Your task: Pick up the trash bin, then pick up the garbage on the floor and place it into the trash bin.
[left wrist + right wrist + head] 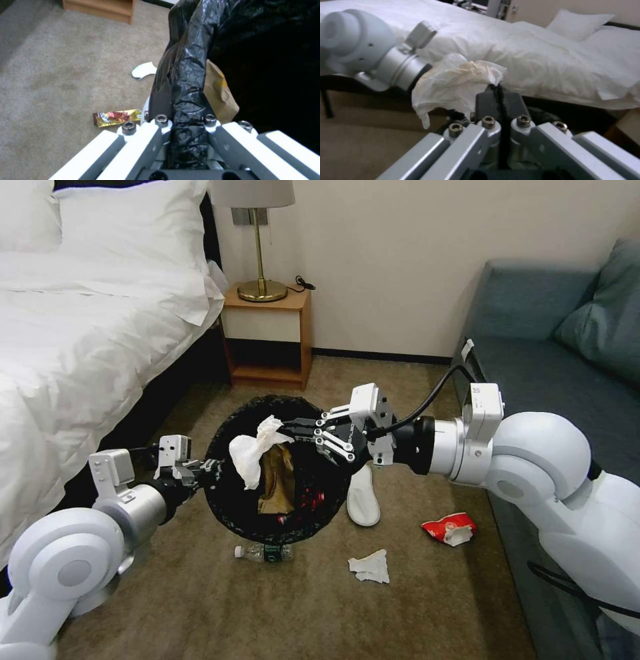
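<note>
The trash bin (280,473) hangs off the carpet in front of the nightstand (267,333), my left tool (203,468) clamped shut on its bag-lined rim. My right tool (293,430) reaches in level from the sofa (553,360) side, pinched tight on a crumpled tissue (253,457) over the bin mouth. Risks, as I judge them: the tissue drapes toward the bin's near rim, so on release it may catch there or slide outside; my rim grip is mostly on slick bag, so the bin could slip or tilt. Brown paper bag (277,480) already inside. Bottle (263,552), slipper (363,500) and red wrapper (448,527) lie on the floor around the bin.
</note>
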